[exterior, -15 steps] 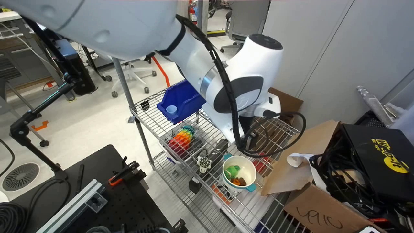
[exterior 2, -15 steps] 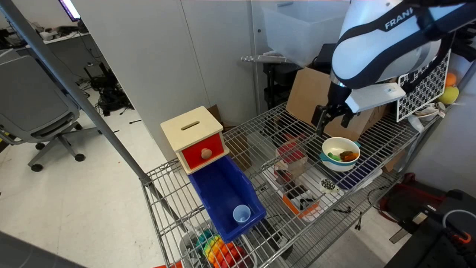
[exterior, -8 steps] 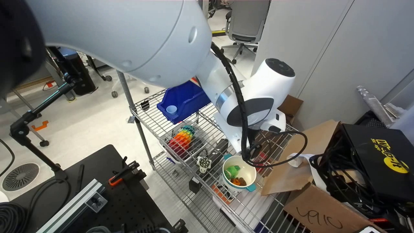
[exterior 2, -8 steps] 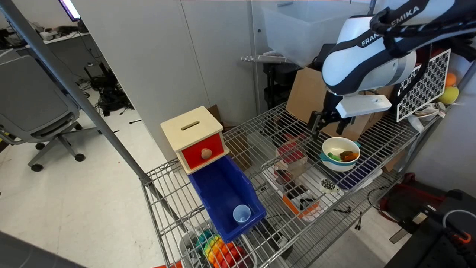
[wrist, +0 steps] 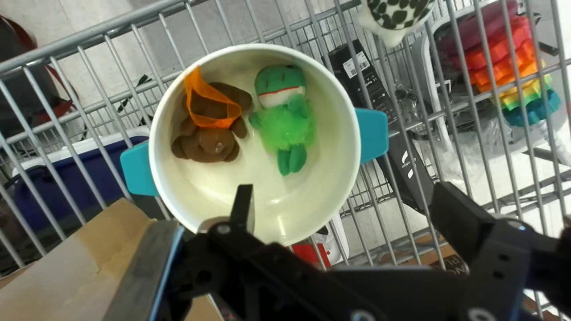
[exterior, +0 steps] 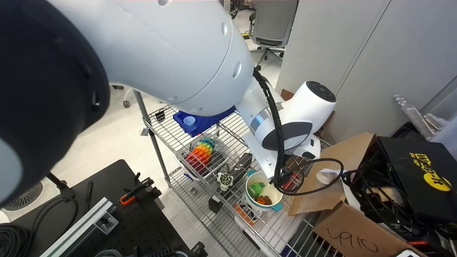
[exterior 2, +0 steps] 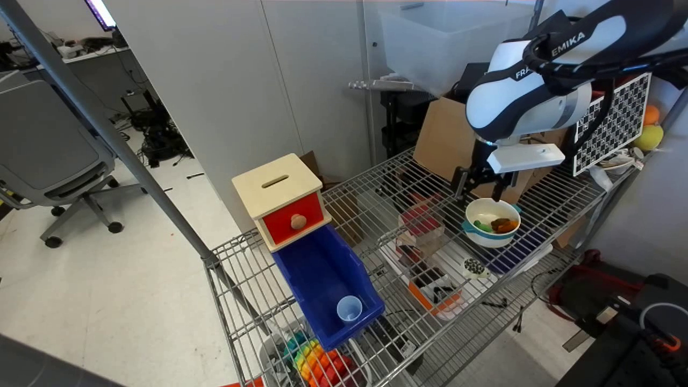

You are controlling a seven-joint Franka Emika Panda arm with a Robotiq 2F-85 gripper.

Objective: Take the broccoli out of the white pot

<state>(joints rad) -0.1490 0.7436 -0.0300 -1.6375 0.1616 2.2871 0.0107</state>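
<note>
The white pot (wrist: 285, 200) is round, cream inside, with teal handles. It stands upright on the wire shelf and shows in both exterior views (exterior: 254, 205) (exterior 2: 492, 241). The broccoli (wrist: 285, 125), a bright green soft toy with a fluffy middle, lies in the pot by the wall; it also shows in both exterior views (exterior: 256, 189) (exterior 2: 482, 226). A brown toy with an orange piece (wrist: 212, 138) lies beside it, a small gap between. My gripper (wrist: 342, 196) is open and empty; in an exterior view it hangs just above and behind the pot's rim (exterior 2: 478, 195).
A cardboard box (exterior: 330, 167) stands close beside the pot. A white spotted toy (exterior 2: 475, 267) is near the pot. Farther along the wire shelf are a blue bin (exterior 2: 322, 279) holding a light blue cup (exterior 2: 349, 309) and a wooden box with a red drawer (exterior 2: 279, 199).
The arm has come down toward the pot, with the open gripper now lower and closer to the rim. The pot and the toys in it have not moved.
</note>
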